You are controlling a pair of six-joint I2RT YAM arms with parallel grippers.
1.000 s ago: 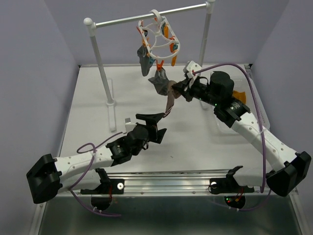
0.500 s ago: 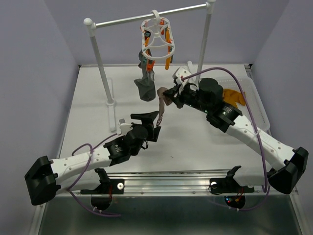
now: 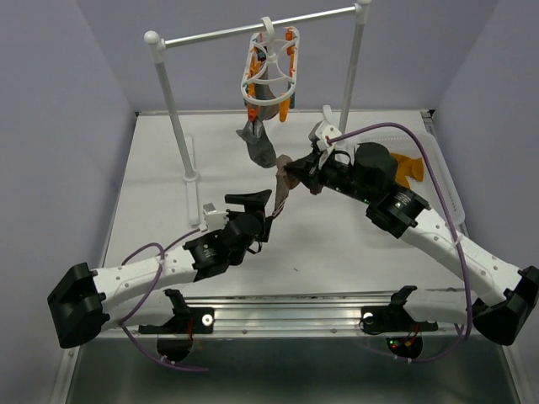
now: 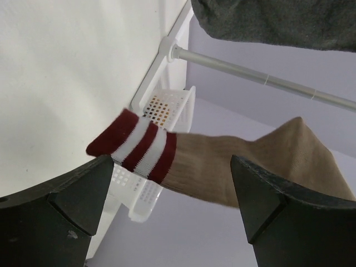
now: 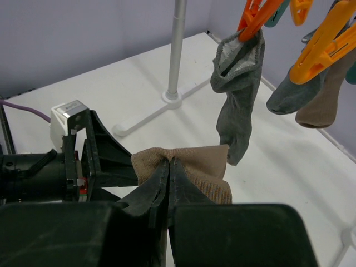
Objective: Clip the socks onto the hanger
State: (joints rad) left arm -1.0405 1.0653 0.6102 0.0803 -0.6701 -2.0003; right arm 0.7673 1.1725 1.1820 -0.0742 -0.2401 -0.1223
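Standing at the table's rear, a white two-post rack with metal crossbar (image 3: 219, 32) carries the white oval plastic hanger with orange and teal clips (image 3: 269, 71). A grey fabric sock (image 5: 236, 105) clipped there hangs just behind the work. The right gripper (image 5: 168, 167) is clamped on a tan sock with maroon-and-white striped cuff (image 4: 233, 161), below the hanger. The left gripper (image 4: 172, 178) stands spread wide, the cuff between its fingers; contact not discernible.

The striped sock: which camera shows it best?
The left wrist view: the striped sock shows its red-and-white cuff and tan leg up close. The right wrist view shows only tan fabric pinched in the right pincer; the top view shows it small and far off.
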